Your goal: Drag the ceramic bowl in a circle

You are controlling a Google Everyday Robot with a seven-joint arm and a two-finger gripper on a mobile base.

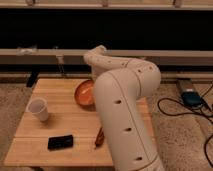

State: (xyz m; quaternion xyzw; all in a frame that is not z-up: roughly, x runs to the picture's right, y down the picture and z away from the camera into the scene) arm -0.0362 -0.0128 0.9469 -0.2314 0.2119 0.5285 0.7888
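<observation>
The ceramic bowl (84, 92), shallow and glossy orange-red, sits on the wooden table (60, 122) near its far middle. Its right part is hidden behind my white arm (125, 105), which fills the middle of the camera view. My gripper is hidden behind the arm, somewhere at the bowl's right side. The arm's bent joint (96, 56) rises above the bowl.
A small white cup (38, 109) stands at the table's left. A black phone (60, 142) lies near the front edge. A reddish-brown stick-like item (99, 137) lies beside the arm. Cables and a blue device (191, 97) lie on the floor at right.
</observation>
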